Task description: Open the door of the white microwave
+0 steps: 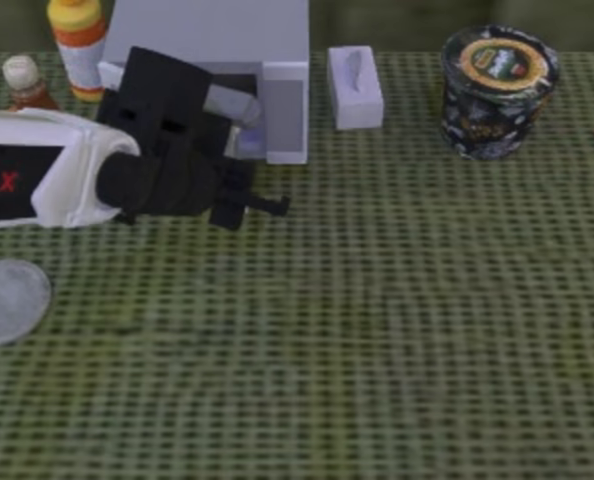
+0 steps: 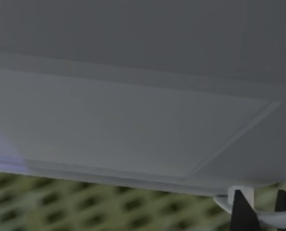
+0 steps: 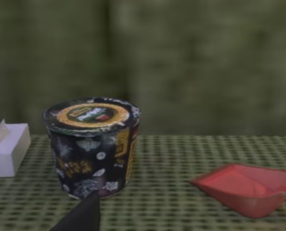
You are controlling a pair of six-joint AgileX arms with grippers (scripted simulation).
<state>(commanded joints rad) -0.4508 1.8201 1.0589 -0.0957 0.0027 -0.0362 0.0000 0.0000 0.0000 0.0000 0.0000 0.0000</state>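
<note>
My left pincer (image 2: 261, 211) is at the front of the white microwave (image 1: 227, 60), its dark fingertips (image 2: 243, 214) closed around the thin white handle (image 2: 240, 193) at the edge of the door (image 2: 133, 130). The microwave sits at the back left of the table (image 1: 377, 330), with a tissue box (image 1: 355, 87) just to its right. My right pincer (image 3: 80, 219) faces a noodle cup (image 3: 91, 144); I cannot tell its state.

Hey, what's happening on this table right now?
The left arm is working at the front of the white microwave, its claw closed around the thin handle of the door, which looks partly swung open. The right arm is parked off to the right, looking at a noodle cup, a tissue box and a red scoop.
</note>
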